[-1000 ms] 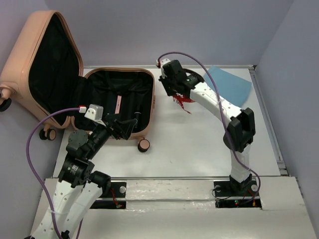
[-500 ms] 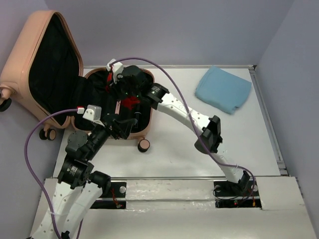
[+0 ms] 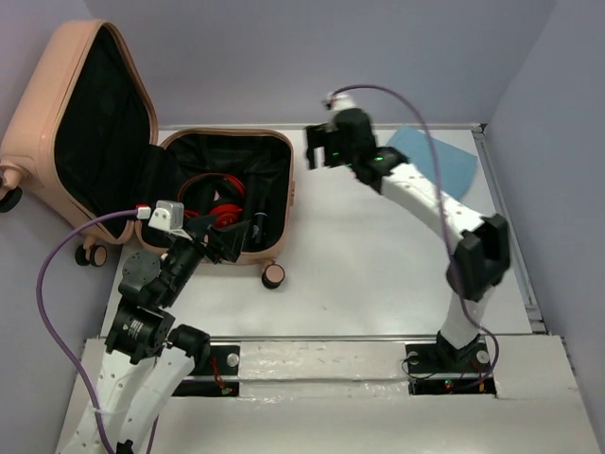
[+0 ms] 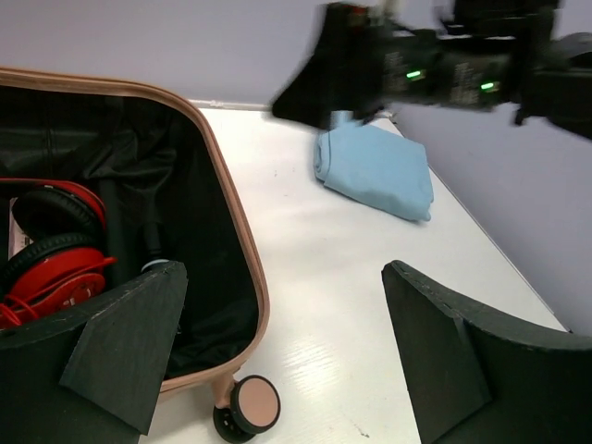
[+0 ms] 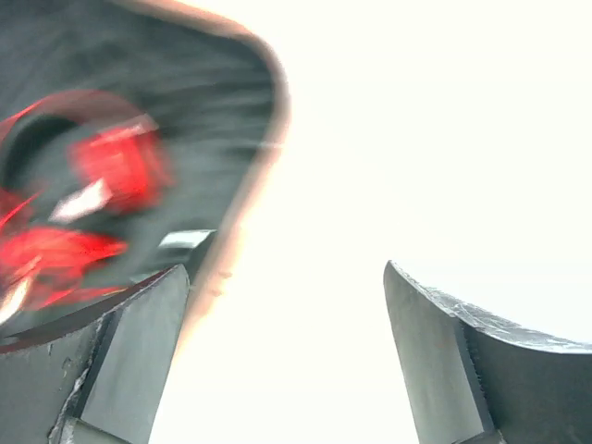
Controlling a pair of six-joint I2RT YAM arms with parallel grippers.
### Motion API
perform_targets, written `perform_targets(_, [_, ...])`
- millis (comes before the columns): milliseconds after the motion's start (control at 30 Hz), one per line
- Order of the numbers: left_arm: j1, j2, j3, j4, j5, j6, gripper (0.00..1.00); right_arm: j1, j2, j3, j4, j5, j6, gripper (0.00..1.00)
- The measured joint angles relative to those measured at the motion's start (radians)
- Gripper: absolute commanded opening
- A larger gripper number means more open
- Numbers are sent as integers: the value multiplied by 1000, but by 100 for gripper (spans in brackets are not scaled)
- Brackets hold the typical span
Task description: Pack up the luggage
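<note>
Peach-pink hard-shell luggage (image 3: 36, 118) lies open at the table's far left. Its lid stands up against the wall and its black-lined lower shell is flat on the white table (image 3: 359, 274). A pair of red-and-black headphones (image 3: 219, 203) now rests inside that shell. A second ago the right gripper carried something red above the table, and half a second ago it was over the case. Now the right gripper (image 3: 319, 154) has let go. Its fingers are spread with nothing between them, and it has swung back out, just right of the suitcase's far corner. Its wrist view is smeared by motion. That looks like one item packed.

Next outward, the left gripper (image 3: 227, 238) hangs released and empty over the case's near rim, above a small peach-and-black wheel (image 3: 273, 275). A folded light-blue cloth (image 3: 454, 165) lies well apart at the table's far right, not yet packed and probably next. The right arm crosses above it. On the way back, the raised lid and the left gripper at the rim narrow the approach to the shell.
</note>
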Motion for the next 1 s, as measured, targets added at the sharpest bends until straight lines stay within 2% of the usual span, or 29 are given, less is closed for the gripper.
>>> perform_targets(100, [-2,0,0,-1,-1,0,99,-245,-253,-291,55,87,109,93])
perform_targets(167, [-6,0,0,-1,-1,-1,99,-413,-347,-414,71,139,173,96])
perform_targets(200, [-8,0,0,-1,-1,-1,99,-536,-394,-498,95,150,219,99])
perform_targets(333, [-10,0,0,1,4,-1,99,-838,-405,-668,91,146,334,100])
perform_targets(433, [-10,0,0,2,10,-1,99,-928,-330,-684,82,102,369,100])
perform_targets(600, [-9,0,0,4,18,-1,99,-968,-187,-642,95,-20,413,100])
perform_targets(667, [-9,0,0,5,22,-1,99,-972,-121,-609,111,-78,432,96])
perform_targets(700, [-9,0,0,5,23,-1,99,-973,-83,-596,122,-107,443,93])
perform_targets(767, [-9,1,0,10,29,-3,99,-974,-13,-573,135,-169,467,79])
perform_targets(800, [-9,2,0,15,36,-6,99,-974,8,-552,154,-199,480,56])
perform_targets(867, [-9,3,0,27,50,-10,99,-974,35,-520,187,-255,507,38])
perform_targets(900, [-9,6,0,32,60,-11,99,-973,62,-517,204,-281,523,14])
perform_targets(933, [-9,11,0,41,73,-12,99,-973,76,-517,209,-299,526,9])
perform_targets(1000, [-9,26,0,50,94,-12,99,-975,91,-517,232,-335,538,7])
